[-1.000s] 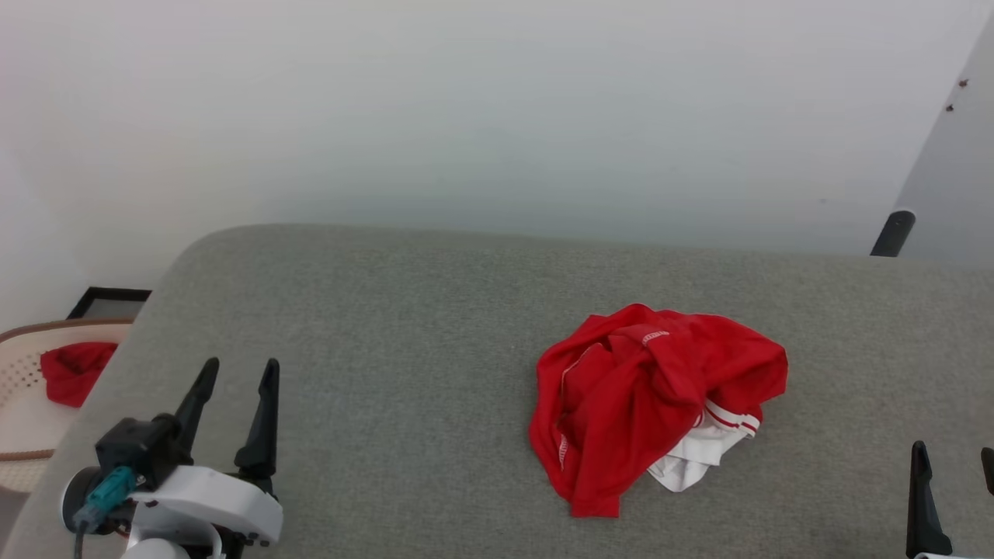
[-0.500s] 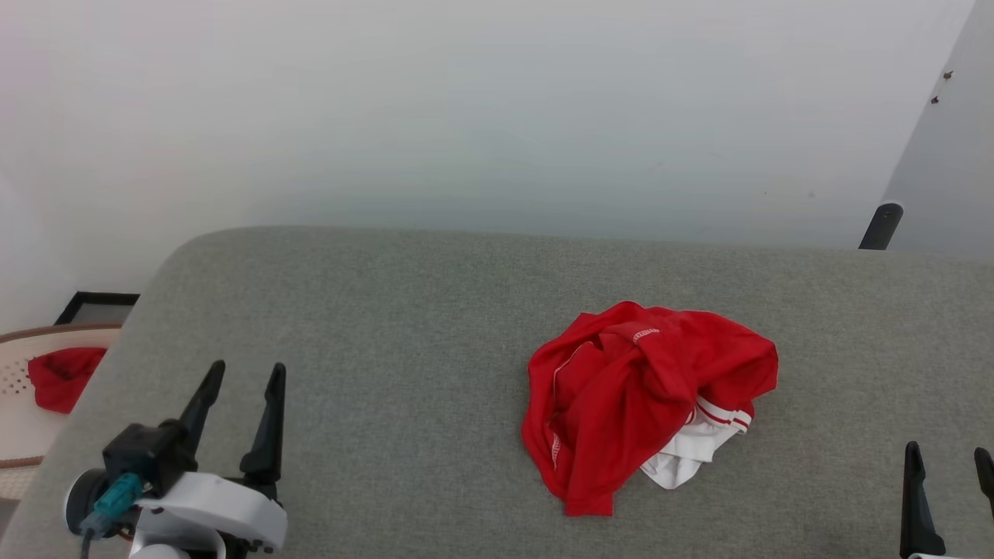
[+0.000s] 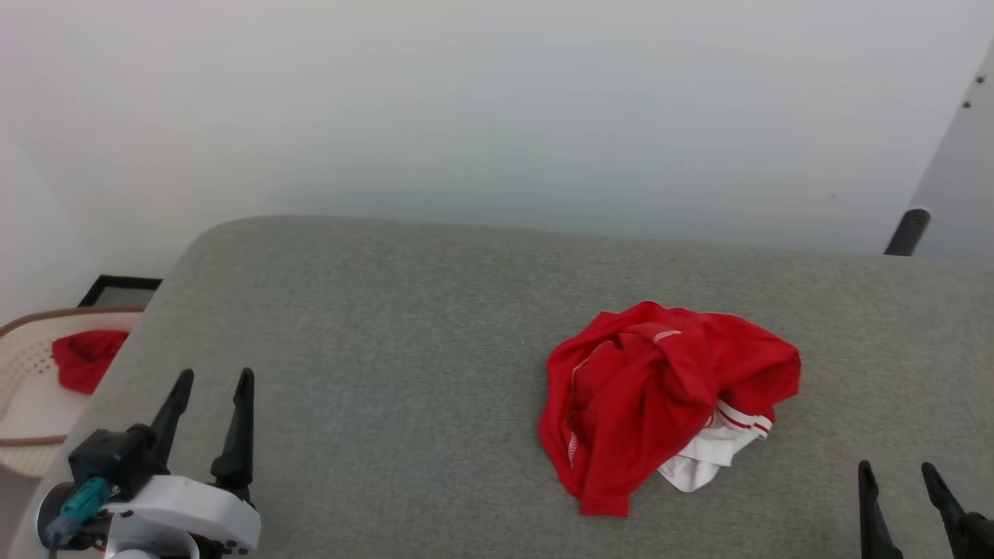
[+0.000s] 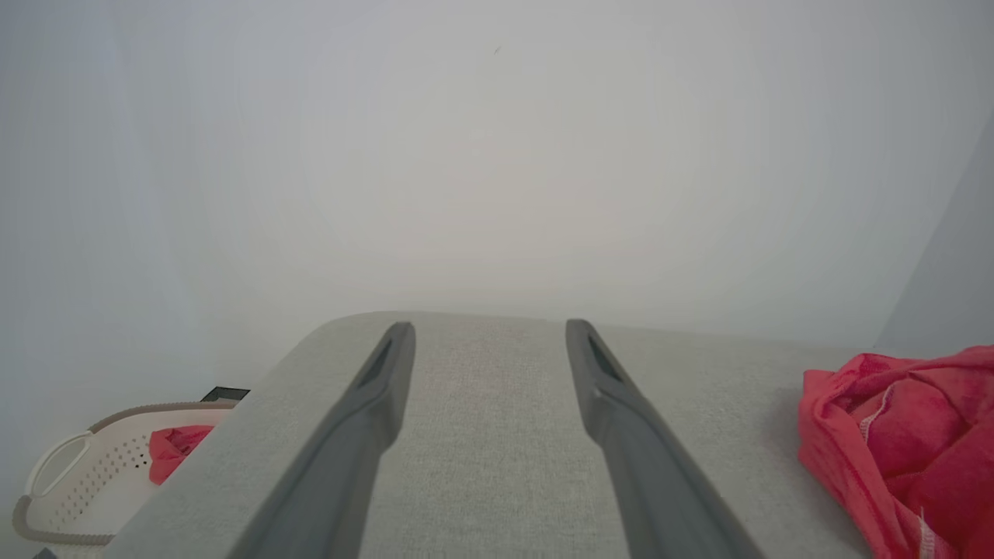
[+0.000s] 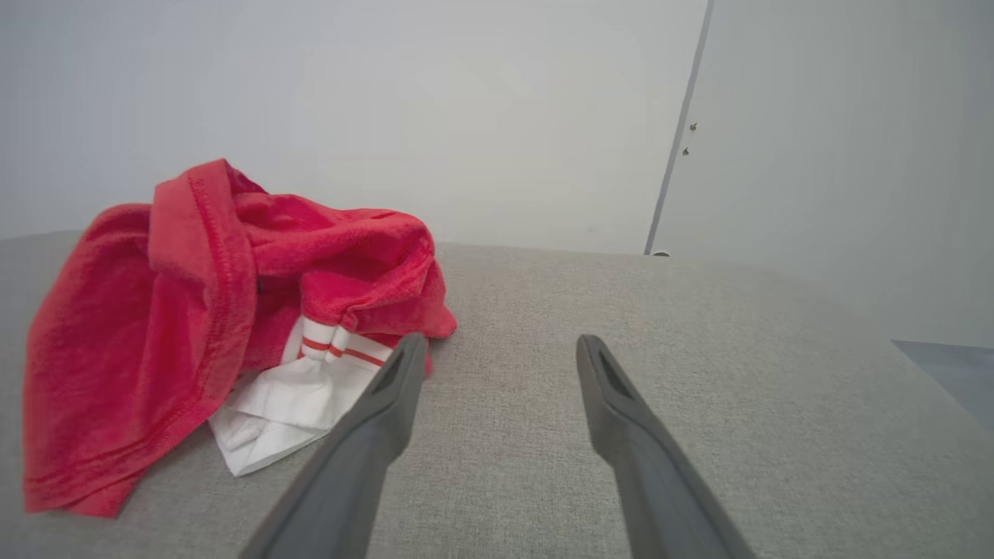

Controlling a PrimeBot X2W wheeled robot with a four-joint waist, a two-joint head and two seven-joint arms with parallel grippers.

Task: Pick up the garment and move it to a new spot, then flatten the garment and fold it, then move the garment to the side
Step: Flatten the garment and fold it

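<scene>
Grey cushion (image 3: 388, 349) under crumpled garment (image 3: 668, 404), left hand (image 3: 216, 374) and right hand (image 3: 895, 466) spread, empty; could pinch just one loose layer, dragging the heap.

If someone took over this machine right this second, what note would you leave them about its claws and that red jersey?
Claws: left claw open and empty over the grey padded surface, far left of the garment; right claw open and empty, near its right side, not gripping it.
Things: garment lies crumpled right of centre, white sleeve poking out. A small red cloth sits in the basket beyond the left edge; leave it.
Done: nothing yet.
Left: pick up, move, flatten, fold, set aside.
</scene>
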